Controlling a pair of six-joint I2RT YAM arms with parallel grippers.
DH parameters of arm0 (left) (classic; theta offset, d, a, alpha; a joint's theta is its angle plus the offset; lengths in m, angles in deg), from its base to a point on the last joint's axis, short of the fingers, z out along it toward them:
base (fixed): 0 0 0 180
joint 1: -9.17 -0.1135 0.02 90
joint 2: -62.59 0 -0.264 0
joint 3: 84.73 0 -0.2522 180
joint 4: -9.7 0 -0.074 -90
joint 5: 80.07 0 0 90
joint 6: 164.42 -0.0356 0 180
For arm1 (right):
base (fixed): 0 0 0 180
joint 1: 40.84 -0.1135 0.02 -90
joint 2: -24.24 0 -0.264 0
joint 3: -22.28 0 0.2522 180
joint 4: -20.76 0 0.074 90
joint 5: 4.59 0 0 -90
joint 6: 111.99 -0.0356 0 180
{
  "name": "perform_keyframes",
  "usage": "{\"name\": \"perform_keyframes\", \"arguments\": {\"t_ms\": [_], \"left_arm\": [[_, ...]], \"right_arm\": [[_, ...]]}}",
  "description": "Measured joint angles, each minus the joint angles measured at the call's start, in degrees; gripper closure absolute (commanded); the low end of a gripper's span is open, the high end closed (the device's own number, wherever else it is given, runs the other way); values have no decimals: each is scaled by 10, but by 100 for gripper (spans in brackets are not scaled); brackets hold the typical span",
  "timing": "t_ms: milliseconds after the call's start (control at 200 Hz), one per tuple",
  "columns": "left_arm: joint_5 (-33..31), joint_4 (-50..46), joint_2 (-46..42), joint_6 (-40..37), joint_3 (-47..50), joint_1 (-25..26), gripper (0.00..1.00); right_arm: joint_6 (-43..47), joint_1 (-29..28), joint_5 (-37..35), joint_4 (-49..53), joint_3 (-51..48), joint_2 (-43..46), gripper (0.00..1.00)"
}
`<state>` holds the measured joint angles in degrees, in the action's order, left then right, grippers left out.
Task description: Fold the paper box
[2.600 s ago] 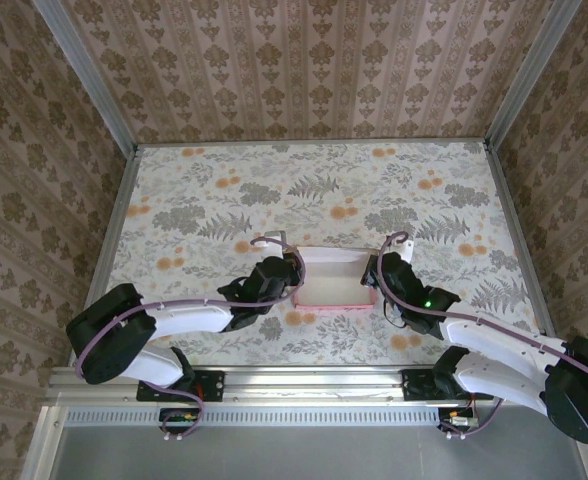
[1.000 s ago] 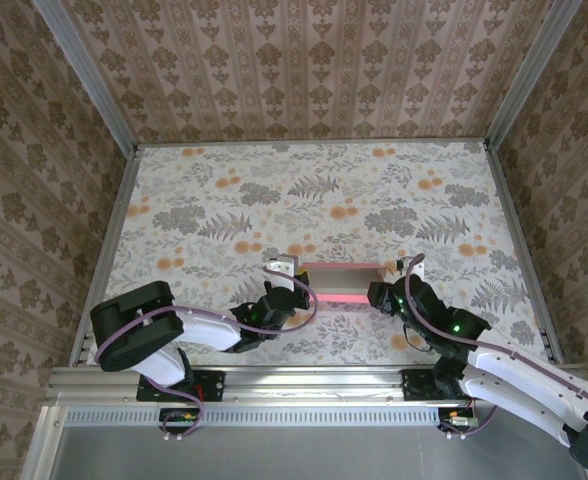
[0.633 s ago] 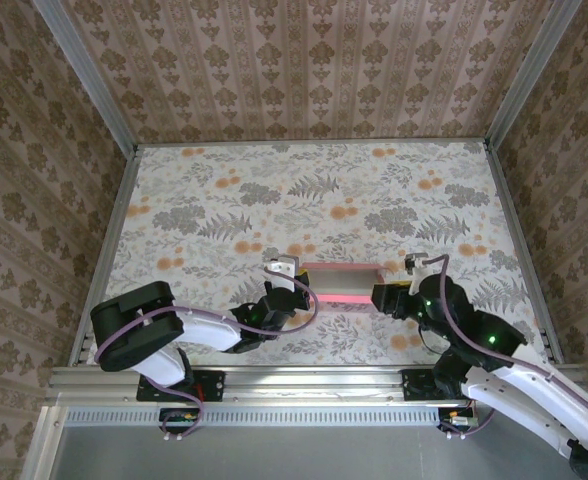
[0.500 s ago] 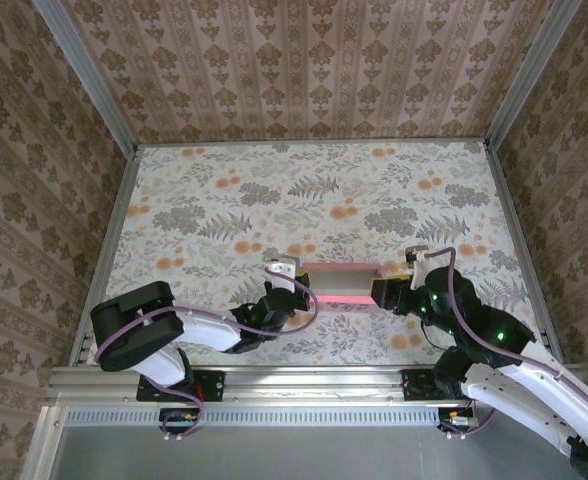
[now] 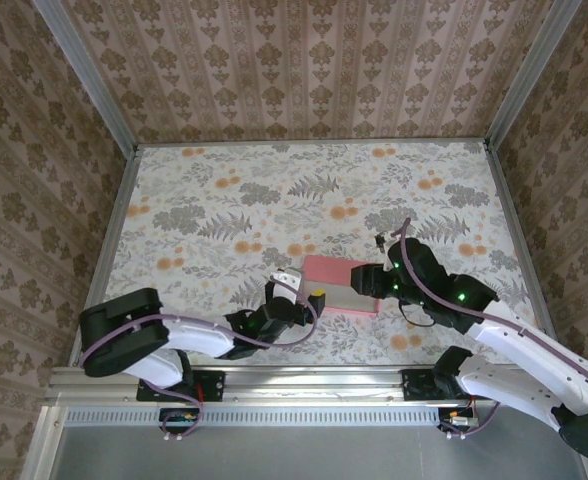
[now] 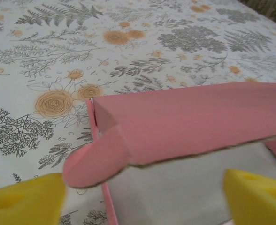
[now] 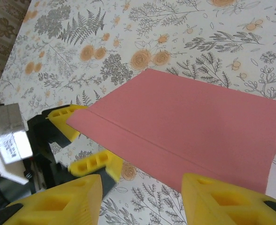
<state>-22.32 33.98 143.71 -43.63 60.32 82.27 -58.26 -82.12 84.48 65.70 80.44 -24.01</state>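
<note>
Paper box (image 5: 336, 284): near-centre of floral table (image 5: 204, 200), close to arm bases, between both grippers. Pink lid panel (image 6: 189, 119) lies tilted over off-white interior (image 6: 175, 187), not fully down. Rounded pink tab (image 6: 95, 163) sticks out at its left end. From right wrist, lid shows as a broad pink sheet with one crease.

Left gripper (image 5: 304, 297): at box's left end, yellow fingers (image 6: 25, 201) wide apart, gripping nothing.

Right gripper (image 7: 138, 201): over box's right end, fingers apart, nothing clamped.
</note>
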Motion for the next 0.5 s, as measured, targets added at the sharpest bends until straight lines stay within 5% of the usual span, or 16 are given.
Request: {"name": "perform_keyframes", "arguments": {"t_ms": [365, 500], "left_arm": [[146, -268, -191, -2, -31, 4, 0], [223, -356, -267, 1, -56, -31, 0]], "right_arm": [[-1, 33, 36, -17, -3, -34, 47], [1, 41, 52, -18, -4, -49, 47]]}}
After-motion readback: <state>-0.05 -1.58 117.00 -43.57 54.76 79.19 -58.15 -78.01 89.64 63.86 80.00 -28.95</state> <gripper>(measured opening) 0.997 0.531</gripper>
